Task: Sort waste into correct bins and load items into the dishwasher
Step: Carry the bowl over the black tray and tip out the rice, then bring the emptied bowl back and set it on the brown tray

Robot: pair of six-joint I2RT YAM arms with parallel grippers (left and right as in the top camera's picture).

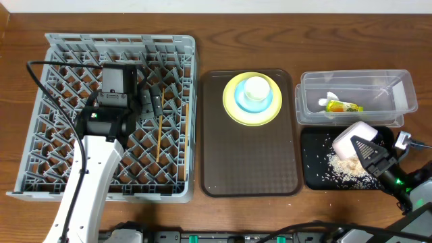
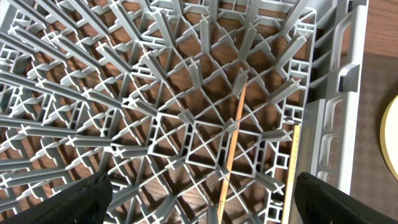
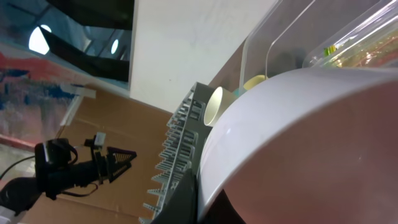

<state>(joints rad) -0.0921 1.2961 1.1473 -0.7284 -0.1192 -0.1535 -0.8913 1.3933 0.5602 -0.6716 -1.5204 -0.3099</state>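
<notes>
My left gripper (image 1: 152, 101) hangs open and empty over the grey dish rack (image 1: 40, 142), its fingers wide apart in the left wrist view (image 2: 205, 208). Two chopsticks (image 1: 158, 138) lie in the rack, also seen in the left wrist view (image 2: 233, 143). My right gripper (image 1: 368, 150) is shut on the rim of the white bowl (image 1: 352, 138), tilted over the black tray (image 1: 312, 177) with rice crumbs (image 1: 344, 167). The bowl fills the right wrist view (image 3: 298, 137). The clear tub (image 1: 405, 88) holds the yellow-green wrapper (image 1: 344, 106) and the white scrap (image 1: 331, 97).
The brown serving tray (image 1: 250, 162) lies between the rack and the bins. On it sits the yellow plate (image 1: 233, 111) with the light blue bowl (image 1: 270, 102) and the small white cup (image 1: 256, 87) stacked on it. The left arm's cable loops over the rack.
</notes>
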